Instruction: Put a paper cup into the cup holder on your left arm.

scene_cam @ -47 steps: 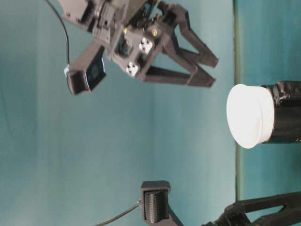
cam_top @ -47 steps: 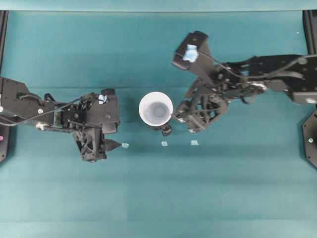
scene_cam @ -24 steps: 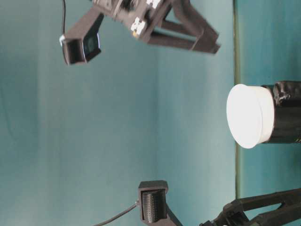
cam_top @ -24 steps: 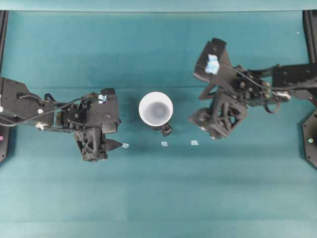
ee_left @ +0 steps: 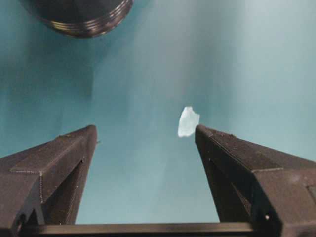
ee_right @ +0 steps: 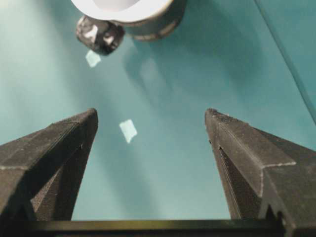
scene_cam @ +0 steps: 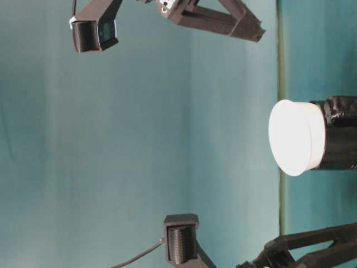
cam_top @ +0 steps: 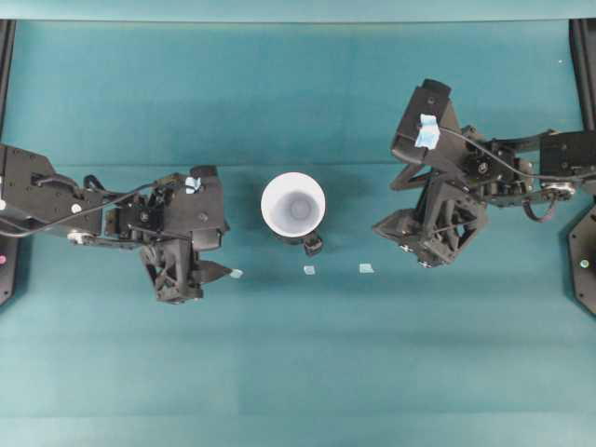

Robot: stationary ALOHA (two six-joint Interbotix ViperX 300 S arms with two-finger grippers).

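Note:
The white paper cup [cam_top: 293, 207] stands upright inside the black cup holder, whose knob handle [cam_top: 312, 244] sticks out below it. The table-level view shows the cup [scene_cam: 295, 137] seated in the holder [scene_cam: 340, 134]. My left gripper [cam_top: 199, 283] is open and empty, left of the cup, apart from it. My right gripper [cam_top: 399, 246] is open and empty, right of the cup, apart from it. The right wrist view shows the cup rim [ee_right: 123, 10], the holder [ee_right: 160, 24] and the knob [ee_right: 98, 34] ahead of the open gripper [ee_right: 150, 114]. The left wrist view shows the open gripper [ee_left: 145, 129].
Three small pale tape scraps lie on the teal table: one by my left gripper's fingertip [cam_top: 236, 274], two below the cup [cam_top: 308, 270] [cam_top: 366, 268]. A dark round rim [ee_left: 79, 19] is cut off at the top of the left wrist view.
My right gripper has drawn back to the right, away from the cup and holder. The cup, the holder and my left arm have not moved.

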